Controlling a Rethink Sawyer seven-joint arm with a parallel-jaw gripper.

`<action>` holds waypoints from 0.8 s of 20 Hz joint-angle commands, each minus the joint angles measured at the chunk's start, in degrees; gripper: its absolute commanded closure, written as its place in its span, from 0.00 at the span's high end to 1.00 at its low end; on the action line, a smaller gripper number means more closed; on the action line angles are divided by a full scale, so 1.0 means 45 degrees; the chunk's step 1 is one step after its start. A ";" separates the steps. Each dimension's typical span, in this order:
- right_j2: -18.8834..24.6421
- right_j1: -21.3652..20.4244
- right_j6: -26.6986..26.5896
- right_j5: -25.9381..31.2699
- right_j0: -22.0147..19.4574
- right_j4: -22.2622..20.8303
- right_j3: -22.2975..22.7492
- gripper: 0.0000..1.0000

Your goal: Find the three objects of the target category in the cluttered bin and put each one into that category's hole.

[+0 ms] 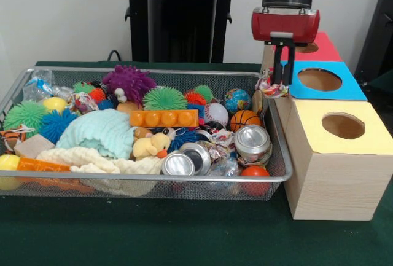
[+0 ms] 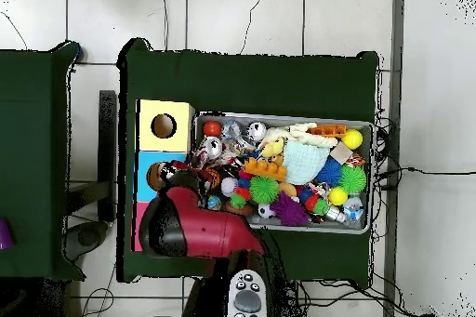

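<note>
The wire mesh bin (image 1: 153, 180) is full of toys; it also shows in the overhead view (image 2: 284, 116). My gripper (image 1: 281, 82) hangs at the bin's far right corner, by the blue-topped box. It looks shut on a wrinkly whitish bundle with red patches (image 1: 268, 85). In the overhead view the gripper (image 2: 173, 176) and bundle (image 2: 168, 170) are at the bin's edge, next to the blue-topped box. Another wrinkly bundle (image 1: 222, 138) lies among the silver cans, and one (image 1: 81, 101) lies at the far left. The yellow-topped box's hole (image 1: 342, 126) is empty and also shows from overhead (image 2: 164, 126).
The blue-topped box (image 1: 344, 88) and red-topped box (image 1: 325, 50) stand in a row behind the yellow one. Silver cans (image 1: 252, 140), spiky balls (image 1: 164, 99), a mint cloth (image 1: 101, 132) and an orange block (image 1: 164, 118) fill the bin. A button panel is part of the robot's arm.
</note>
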 commanded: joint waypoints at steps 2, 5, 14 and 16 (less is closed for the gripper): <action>-0.0187 0.0113 0.2205 0.2358 0.0989 0.1895 -0.1600 0.00; -0.0557 0.0076 0.2154 0.2927 0.1360 0.2289 -0.1936 0.00; -0.1345 0.0015 0.2146 0.4144 0.2053 0.2742 -0.2706 0.00; -0.1197 -0.0033 0.2023 0.4162 0.1886 0.2675 -0.2715 0.00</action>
